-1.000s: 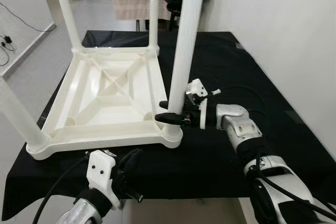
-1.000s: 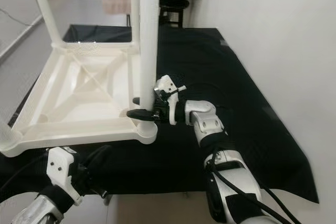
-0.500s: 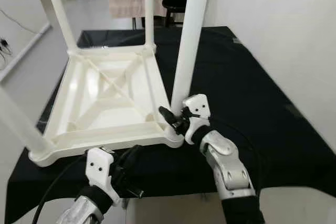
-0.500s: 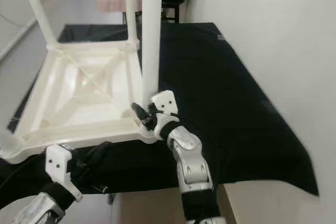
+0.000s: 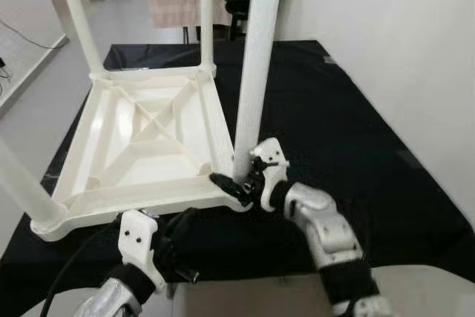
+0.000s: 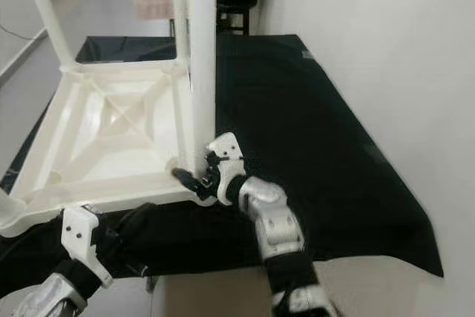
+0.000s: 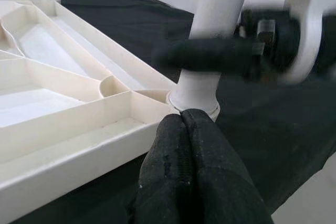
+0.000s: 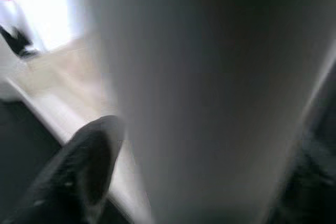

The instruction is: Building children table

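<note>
A white plastic children's table (image 5: 141,139) lies upside down on a black cloth, its legs pointing up. My right gripper (image 5: 234,183) is at the foot of the near right leg (image 5: 252,72), where it meets the corner socket, and is shut on it. In the right wrist view the leg (image 8: 210,93) stands between the fingers (image 8: 79,171). My left gripper (image 5: 185,220) sits low at the front edge, shut on nothing. In the left wrist view its tip (image 7: 181,116) points at that same corner, just below the leg (image 7: 215,19).
The black cloth (image 5: 334,124) covers a work table that ends just in front of me. A white wall (image 5: 401,50) runs close along the right. Three other legs rise at the far left (image 5: 74,12), far right (image 5: 206,12) and near left (image 5: 18,183). Furniture stands beyond.
My right arm has swung from the right side round to the front, with the gripper staying at the leg's foot. The view has shifted a little. The left gripper has held still.
</note>
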Available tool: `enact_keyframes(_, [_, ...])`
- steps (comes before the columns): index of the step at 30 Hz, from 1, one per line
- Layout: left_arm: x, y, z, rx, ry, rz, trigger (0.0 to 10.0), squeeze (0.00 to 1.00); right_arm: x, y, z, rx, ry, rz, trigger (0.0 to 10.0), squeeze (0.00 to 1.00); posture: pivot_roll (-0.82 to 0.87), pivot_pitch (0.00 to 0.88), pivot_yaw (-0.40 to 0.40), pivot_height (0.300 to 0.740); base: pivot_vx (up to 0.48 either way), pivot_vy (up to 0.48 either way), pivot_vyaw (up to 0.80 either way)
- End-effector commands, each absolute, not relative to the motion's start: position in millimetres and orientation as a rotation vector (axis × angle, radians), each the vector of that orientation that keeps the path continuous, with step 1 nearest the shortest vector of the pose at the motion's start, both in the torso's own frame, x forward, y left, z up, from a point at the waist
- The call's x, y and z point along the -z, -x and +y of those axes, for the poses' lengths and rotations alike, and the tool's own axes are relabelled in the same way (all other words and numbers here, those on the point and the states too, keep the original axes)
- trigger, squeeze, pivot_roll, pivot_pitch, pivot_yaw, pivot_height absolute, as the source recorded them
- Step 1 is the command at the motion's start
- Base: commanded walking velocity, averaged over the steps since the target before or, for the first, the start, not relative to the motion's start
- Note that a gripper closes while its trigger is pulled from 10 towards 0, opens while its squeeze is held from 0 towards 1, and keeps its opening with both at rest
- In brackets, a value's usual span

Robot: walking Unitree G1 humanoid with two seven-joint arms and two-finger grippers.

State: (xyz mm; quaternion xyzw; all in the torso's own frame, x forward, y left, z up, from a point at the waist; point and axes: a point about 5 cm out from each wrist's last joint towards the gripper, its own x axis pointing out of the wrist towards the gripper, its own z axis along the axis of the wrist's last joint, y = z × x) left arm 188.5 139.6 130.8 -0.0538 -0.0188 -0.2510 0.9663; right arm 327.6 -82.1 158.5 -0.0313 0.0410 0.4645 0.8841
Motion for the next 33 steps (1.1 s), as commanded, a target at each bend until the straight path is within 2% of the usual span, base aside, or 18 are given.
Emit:
enact_keyframes(1, [-125.9,-188.8,138.8,0.508,0.108,-0.015,10.0,0.0,-165.0,-333.4,-77.9,-1.089,0.061,0.069,10.0,0.0,0.11,0.043,-0.059,0.74,0.0,0.0,0.0])
enact_keyframes(4, [-125.2,-189.2,137.8,0.507,0.107,-0.015,10.0,0.0,-172.0,-344.6,-85.0,-1.285,0.128,0.093,10.0,0.0,0.12,0.04,-0.061,0.74,0.0,0.0,0.0])
enact_keyframes(7, [-124.8,-189.3,137.4,0.507,0.106,-0.014,10.0,0.0,-174.7,-348.0,-88.8,-1.373,0.132,0.141,10.0,0.0,0.12,0.038,-0.058,0.74,0.0,0.0,0.0])
enact_keyframes(12, [-124.2,-189.1,137.0,0.508,0.106,-0.012,10.0,0.0,-180.3,-355.5,-95.0,-1.418,0.089,0.2,10.0,0.0,0.12,0.037,-0.059,0.74,0.0,0.0,0.0])
enact_keyframes(13, [-124.0,-189.0,136.8,0.508,0.106,-0.011,10.0,0.0,-181.0,-356.8,-97.4,-1.433,0.073,0.215,2.2,0.0,0.13,0.036,-0.06,0.74,0.0,0.0,0.0])
enact_keyframes(14, [-123.9,-188.9,136.5,0.508,0.107,-0.011,10.0,0.0,-180.1,-356.7,-100.7,-1.445,0.072,0.225,0.0,0.0,0.13,0.037,-0.06,0.74,0.0,0.0,0.0])
enact_keyframes(23, [-124.1,-187.9,135.3,0.509,0.113,-0.013,10.0,0.0,-172.2,-353.6,-113.7,-1.468,0.093,0.206,0.0,0.0,0.12,0.041,-0.058,0.74,0.0,0.0,0.0])
enact_keyframes(28, [-125.8,-185.4,135.6,0.513,0.117,-0.015,10.0,0.0,-166.2,-335.5,-128.7,-1.342,0.143,0.115,0.0,0.0,0.1,0.062,-0.066,0.74,0.0,0.0,0.0])
enact_keyframes(29, [-126.2,-184.7,136.1,0.513,0.117,-0.015,10.0,0.0,-162.0,-328.5,-124.8,-1.263,0.146,0.121,0.0,0.0,0.11,0.069,-0.07,0.74,0.0,0.0,0.0])
enact_keyframes(30, [-126.2,-184.7,136.1,0.513,0.117,-0.015,10.0,0.0,-162.0,-328.5,-124.8,-1.263,0.146,0.121,0.0,0.0,0.11,0.069,-0.07,0.74,0.0,0.0,0.0])
enact_keyframes(31, [-126.5,-184.1,137.0,0.512,0.116,-0.015,10.0,0.0,-155.6,-323.4,-116.4,-1.154,0.148,0.13,0.0,0.0,0.1,0.073,-0.07,0.74,0.0,0.0,0.0])
enact_keyframes(32, [-126.5,-184.1,137.0,0.512,0.116,-0.015,10.0,0.0,-155.6,-323.4,-116.4,-1.154,0.148,0.13,0.0,0.0,0.1,0.073,-0.07,0.74,0.0,0.0,0.0])
enact_keyframes(33, [-127.0,-183.7,138.1,0.509,0.117,-0.015,10.0,0.0,-141.4,-323.5,-102.5,-0.811,0.094,0.158,0.0,0.0,0.09,0.079,-0.065,0.74,0.0,0.0,0.0])
